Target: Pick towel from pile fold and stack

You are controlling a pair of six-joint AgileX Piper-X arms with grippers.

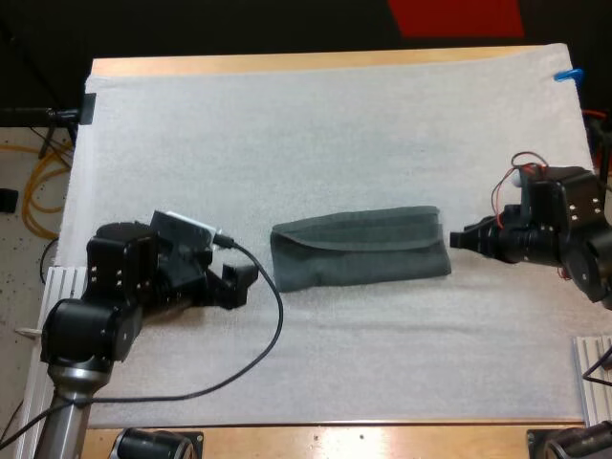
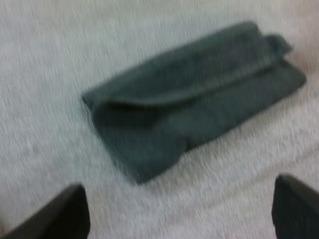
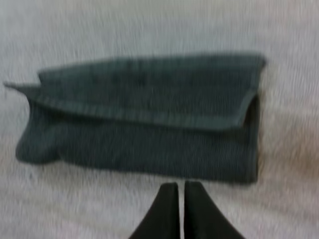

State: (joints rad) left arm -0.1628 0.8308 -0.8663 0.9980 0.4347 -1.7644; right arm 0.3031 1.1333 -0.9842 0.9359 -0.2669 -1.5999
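One folded towel (image 1: 360, 248) is laid on the white mat (image 1: 316, 124). The left fingers (image 1: 246, 276) are spread apart, clear of its near end; the right fingers (image 1: 460, 239) are pressed together, well above the mat near its other end.

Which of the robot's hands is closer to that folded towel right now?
The right hand: its shut fingertips are well above the mat, near the towel's end. The left hand, open, is a bit farther from the opposite end.
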